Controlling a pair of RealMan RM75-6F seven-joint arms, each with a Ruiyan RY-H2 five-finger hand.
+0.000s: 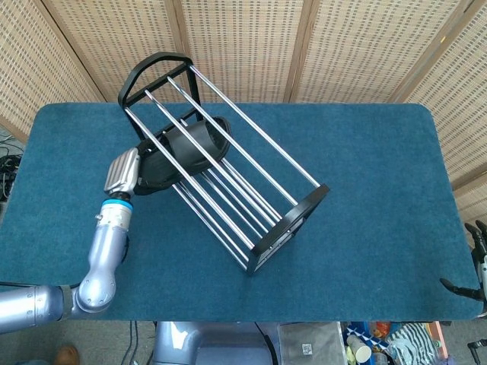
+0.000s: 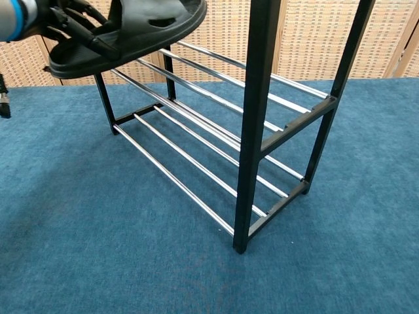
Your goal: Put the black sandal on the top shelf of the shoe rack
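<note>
The black sandal [image 1: 194, 144] is held by my left hand [image 1: 128, 173] at its heel end, toe pointing into the shoe rack [image 1: 293, 220]. In the head view three of the rack's upper chrome rods cross over the sandal. In the chest view the sandal [image 2: 131, 29] hangs just above the higher of the two shelves seen there, near the rack's far end, with my left hand [image 2: 69, 19] gripping it from the left. The rack [image 2: 258, 131] runs beyond that frame's top edge. My right hand [image 1: 473, 262] sits off the table's front right corner, fingers apart and empty.
The rack stands diagonally on the blue carpeted table [image 1: 365, 152], far end at the back left, near end toward the front middle. Wicker screens [image 1: 251, 46] close off the back. Clutter lies on the floor below the front edge [image 1: 365, 346].
</note>
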